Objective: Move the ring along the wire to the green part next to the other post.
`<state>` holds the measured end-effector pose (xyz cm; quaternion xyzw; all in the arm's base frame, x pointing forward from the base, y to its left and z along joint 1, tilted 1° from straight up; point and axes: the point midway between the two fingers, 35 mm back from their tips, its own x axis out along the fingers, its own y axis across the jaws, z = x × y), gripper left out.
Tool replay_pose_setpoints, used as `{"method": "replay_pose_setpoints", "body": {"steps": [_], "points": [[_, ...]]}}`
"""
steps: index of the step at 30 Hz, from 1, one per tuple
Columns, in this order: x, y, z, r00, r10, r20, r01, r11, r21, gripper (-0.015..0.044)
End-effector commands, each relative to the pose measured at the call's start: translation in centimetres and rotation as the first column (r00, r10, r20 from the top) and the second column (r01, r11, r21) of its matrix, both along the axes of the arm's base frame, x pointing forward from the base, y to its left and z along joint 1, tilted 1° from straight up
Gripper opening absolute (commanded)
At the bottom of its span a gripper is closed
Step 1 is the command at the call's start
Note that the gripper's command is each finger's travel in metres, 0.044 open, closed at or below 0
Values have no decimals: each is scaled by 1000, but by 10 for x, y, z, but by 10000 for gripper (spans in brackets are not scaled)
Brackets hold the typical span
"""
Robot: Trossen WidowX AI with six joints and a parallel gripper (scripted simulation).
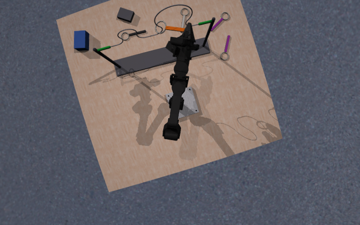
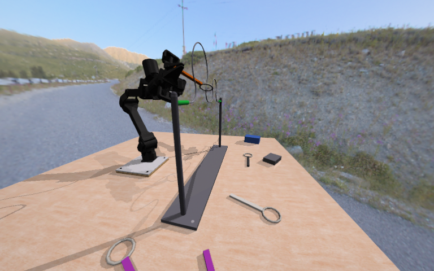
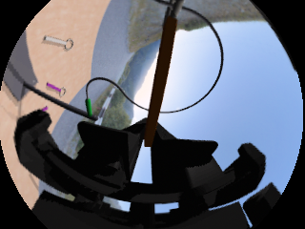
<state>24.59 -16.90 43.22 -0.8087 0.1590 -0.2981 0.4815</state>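
My gripper [image 1: 186, 29] [image 3: 149, 121] is shut on the orange handle [image 1: 174, 28] [image 2: 191, 77] [image 3: 162, 76] near its end. The ring [image 1: 155, 27] [image 2: 208, 90] is at the handle's far end, high above the table, at the side of the wire's large loop [image 1: 175, 4] [image 2: 199, 42] [image 3: 222, 57] toward the far post in the exterior view. The wire appears to run through the ring; its clearance is too small to judge. One green part [image 1: 205, 22] [image 2: 183, 102] [image 3: 89, 107] is at the right post in the top view, the other green part [image 1: 104, 48] [image 2: 220, 101] at the left post.
The posts [image 1: 208, 33] [image 1: 107, 58] stand on a dark base [image 1: 148, 58] [image 2: 204, 182]. On the table lie a white-handled ring [image 2: 246, 202], a black-handled ring [image 1: 138, 33], purple-handled rings [image 1: 227, 43] [image 1: 217, 24], a blue block [image 1: 81, 39] [image 2: 252, 139] and a dark block [image 1: 125, 14] [image 2: 272, 158].
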Motion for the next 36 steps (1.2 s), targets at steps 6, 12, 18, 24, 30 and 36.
{"method": "replay_pose_setpoints", "body": {"steps": [6,12,18,24,30,36], "points": [[-2,-9,-23,999,1,34,-6,990,142,-150],[-3,-13,-41,998,-3,56,-11,968,252,-150],[-3,-15,-64,997,-11,82,-21,923,385,-150],[-2,-14,-87,994,-23,107,-35,857,514,-150],[-1,-10,-109,991,-39,130,-53,772,634,-150],[1,-2,-131,987,-58,151,-74,669,739,-150]]}}
